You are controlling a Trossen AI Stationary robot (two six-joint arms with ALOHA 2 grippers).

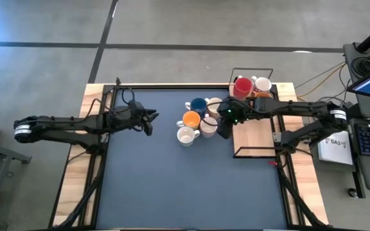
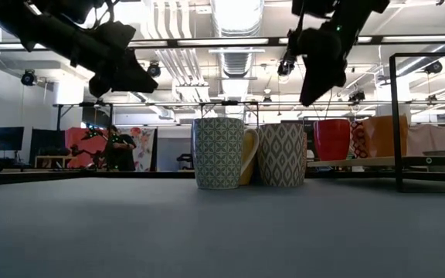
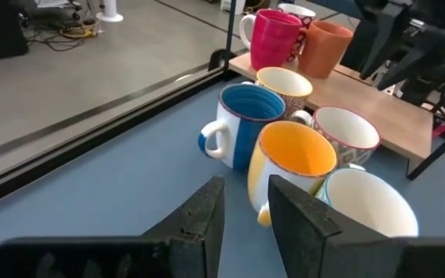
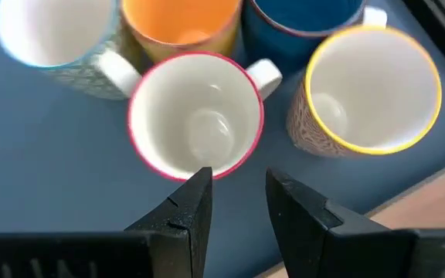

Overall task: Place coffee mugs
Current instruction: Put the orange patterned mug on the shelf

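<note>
A dark blue tabletop (image 1: 172,186) with wooden edges lies under me, grey floor around it. From above, five mugs cluster near its middle: a blue mug (image 1: 198,105), an orange mug (image 1: 191,119), a white mug (image 1: 185,135), a pink-rimmed mug (image 1: 209,125) and a yellow-rimmed mug (image 1: 214,106). My right fingers (image 1: 225,123) hover just beside the pink-rimmed one. A red mug (image 1: 242,86), another white one (image 1: 263,84) and an orange one stand on a wooden tray (image 1: 255,138) at the right edge. My left fingers (image 1: 150,122) wait well apart, to the left.

At table height, a patterned mug (image 2: 217,153) and a grey-patterned one (image 2: 282,154) stand touching, with both arms raised above them and a workshop behind.

Past my left fingers (image 3: 246,220), released with a gap, the orange mug (image 3: 292,166) is nearest, the blue mug (image 3: 242,123) behind it.

My right fingers (image 4: 238,205), parted and holding nothing, hang over the pink-rimmed mug's (image 4: 195,116) near rim, the yellow-rimmed mug (image 4: 369,89) beside it.
</note>
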